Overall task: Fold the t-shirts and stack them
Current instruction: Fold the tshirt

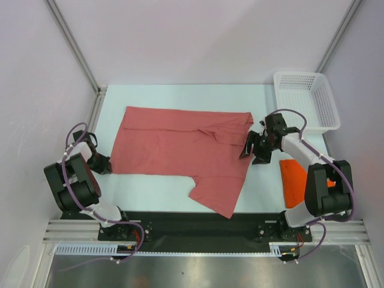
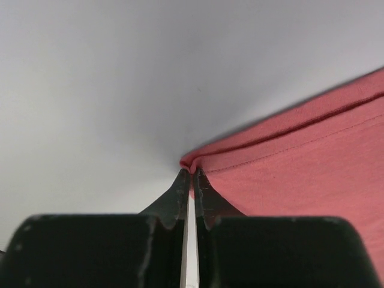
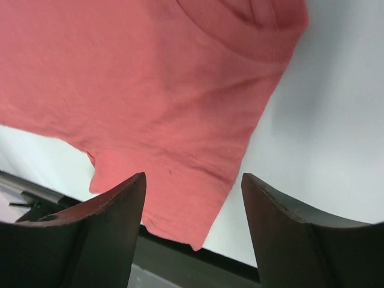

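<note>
While pink shirt (image 1: 174, 147) lies spread flat, folding looks barely begun.
- Left gripper (image 2: 191, 173): jaws closed, pinching shirt's hem corner at their tips.
- Right gripper (image 3: 193, 180): jaws wide open, holding nothing; shirt's sleeve side below and ahead of them.
- Orange shirt (image 1: 293, 180): folded flat, to the right of right jaws.
- Next move likely calls for right jaws to drop, pinch matching edge, then both lift together.

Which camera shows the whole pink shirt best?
The top view: the pink shirt lies spread out, fully visible. The left wrist view shows only a hemmed corner; the right wrist view, only a sleeve and part of the body.
</note>
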You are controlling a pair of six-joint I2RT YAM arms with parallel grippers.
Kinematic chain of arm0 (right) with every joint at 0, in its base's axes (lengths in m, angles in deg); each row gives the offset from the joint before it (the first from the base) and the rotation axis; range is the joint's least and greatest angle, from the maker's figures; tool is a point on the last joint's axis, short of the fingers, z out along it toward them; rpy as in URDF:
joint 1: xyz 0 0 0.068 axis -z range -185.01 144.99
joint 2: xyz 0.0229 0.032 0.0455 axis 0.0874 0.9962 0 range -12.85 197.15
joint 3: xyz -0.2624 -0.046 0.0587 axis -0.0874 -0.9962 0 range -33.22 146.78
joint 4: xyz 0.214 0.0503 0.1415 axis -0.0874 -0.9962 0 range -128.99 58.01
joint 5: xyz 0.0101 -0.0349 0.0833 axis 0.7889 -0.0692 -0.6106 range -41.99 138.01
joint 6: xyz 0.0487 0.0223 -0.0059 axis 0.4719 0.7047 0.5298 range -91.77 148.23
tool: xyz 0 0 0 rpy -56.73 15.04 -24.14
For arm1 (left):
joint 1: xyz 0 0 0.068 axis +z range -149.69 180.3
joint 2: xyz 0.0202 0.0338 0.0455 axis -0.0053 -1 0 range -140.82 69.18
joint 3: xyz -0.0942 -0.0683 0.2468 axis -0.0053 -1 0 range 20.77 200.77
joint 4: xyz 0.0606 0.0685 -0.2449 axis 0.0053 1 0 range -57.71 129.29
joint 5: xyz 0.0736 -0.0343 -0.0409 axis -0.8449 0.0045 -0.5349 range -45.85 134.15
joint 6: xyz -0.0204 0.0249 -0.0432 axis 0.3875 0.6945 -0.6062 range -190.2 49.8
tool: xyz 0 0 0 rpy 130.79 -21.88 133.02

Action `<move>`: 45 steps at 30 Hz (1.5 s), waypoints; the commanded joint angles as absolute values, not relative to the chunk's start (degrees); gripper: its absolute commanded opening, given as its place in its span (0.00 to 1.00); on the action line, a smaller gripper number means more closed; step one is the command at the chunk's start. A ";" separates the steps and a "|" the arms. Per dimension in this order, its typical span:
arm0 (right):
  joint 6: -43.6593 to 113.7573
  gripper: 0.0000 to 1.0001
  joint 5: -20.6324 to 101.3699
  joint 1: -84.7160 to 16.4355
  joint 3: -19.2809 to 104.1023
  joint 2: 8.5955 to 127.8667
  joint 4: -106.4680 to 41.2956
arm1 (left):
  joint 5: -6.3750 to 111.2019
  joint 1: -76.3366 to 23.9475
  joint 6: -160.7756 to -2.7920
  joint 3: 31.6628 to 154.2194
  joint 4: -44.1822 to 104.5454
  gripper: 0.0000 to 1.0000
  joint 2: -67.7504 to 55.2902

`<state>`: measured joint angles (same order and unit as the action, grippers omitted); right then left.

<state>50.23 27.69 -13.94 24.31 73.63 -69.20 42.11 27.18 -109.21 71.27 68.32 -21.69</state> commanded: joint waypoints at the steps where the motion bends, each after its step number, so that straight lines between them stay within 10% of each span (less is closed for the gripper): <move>1: 52.22 0.69 20.97 -13.98 20.31 73.72 -67.59 | 40.55 27.73 -106.77 70.87 65.16 0.05 -21.70; 14: 58.73 0.46 19.53 -16.44 7.22 70.39 -61.88 | 43.62 27.64 -105.36 68.06 61.73 0.00 -18.01; 45: 76.51 0.45 53.99 -34.90 8.06 58.09 -67.07 | 45.47 27.73 -104.04 66.21 58.74 0.00 -18.27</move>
<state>80.13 48.81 -35.36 3.49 61.50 -67.63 44.80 27.22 -104.64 66.66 60.51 -17.98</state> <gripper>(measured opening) 0.438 0.011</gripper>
